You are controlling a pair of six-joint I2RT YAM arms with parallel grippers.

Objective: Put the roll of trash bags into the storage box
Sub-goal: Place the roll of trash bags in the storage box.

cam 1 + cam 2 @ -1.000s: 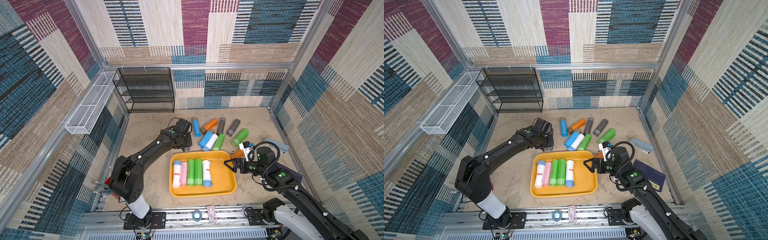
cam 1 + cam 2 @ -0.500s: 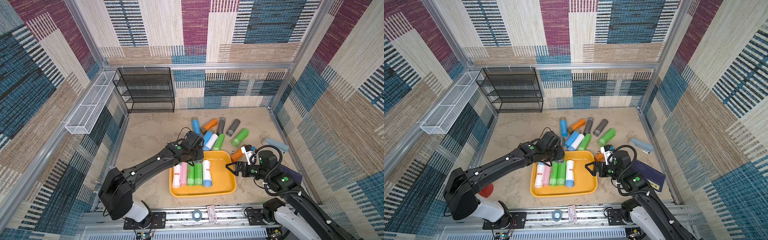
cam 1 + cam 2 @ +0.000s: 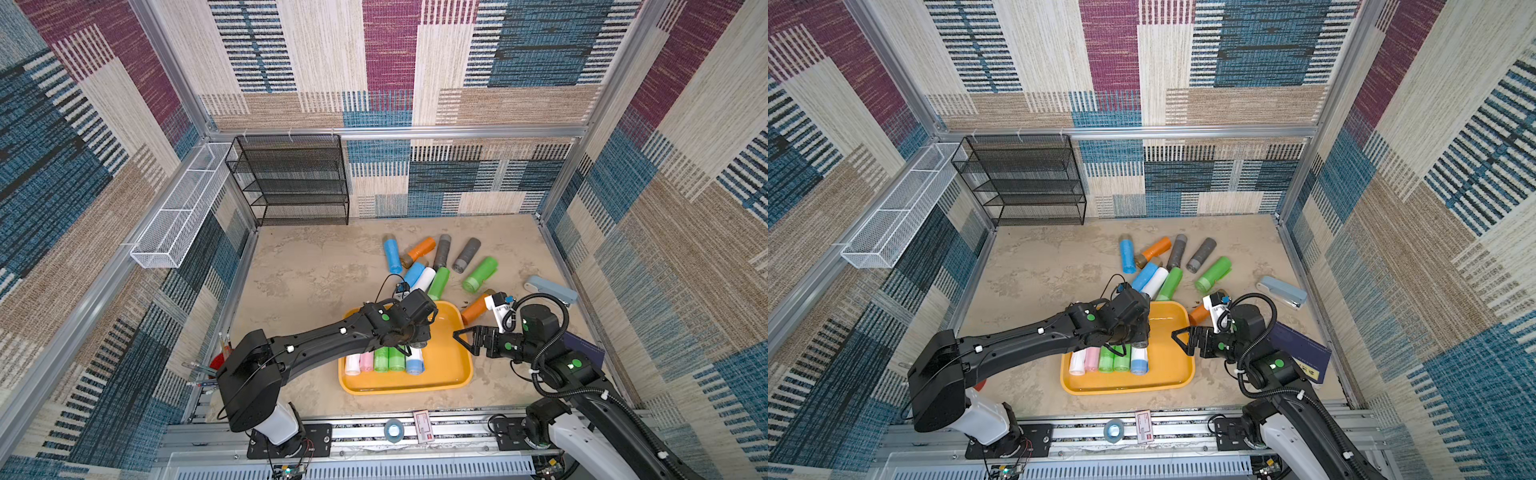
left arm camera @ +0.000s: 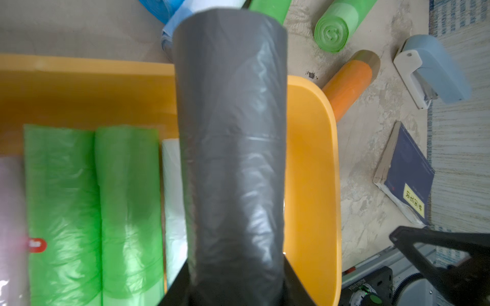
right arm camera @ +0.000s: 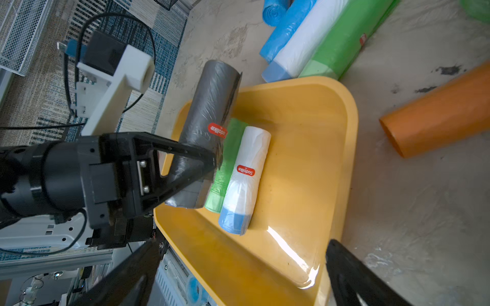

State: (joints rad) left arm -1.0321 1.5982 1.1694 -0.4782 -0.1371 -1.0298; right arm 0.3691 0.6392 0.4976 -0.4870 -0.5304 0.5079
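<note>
A grey roll of trash bags [image 4: 230, 148] is clamped in my shut left gripper [image 4: 234, 275] and hangs over the yellow-orange storage box [image 4: 310, 164]. Seen from the right wrist, the roll [image 5: 209, 106] sits above the green and white rolls lying in the box [image 5: 305, 159], and its far end reaches past the back rim. In both top views the left gripper [image 3: 415, 345] [image 3: 1136, 338] is over the row of several rolls [image 3: 384, 359]. My right gripper [image 3: 463, 343] [image 5: 238, 270] stands open and holds nothing, at the box's right rim.
Several loose rolls [image 3: 436, 262] lie behind the box, and an orange roll [image 3: 473, 309] lies by the right wrist. A stapler [image 3: 550, 289] and a dark blue book [image 3: 582, 353] are at the right. A black mesh rack [image 3: 299, 178] and a white wire basket [image 3: 178, 208] stand at the back left.
My left arm has swung from the table behind the box's left corner to over the box, carrying the grey roll. The right gripper has barely moved.
</note>
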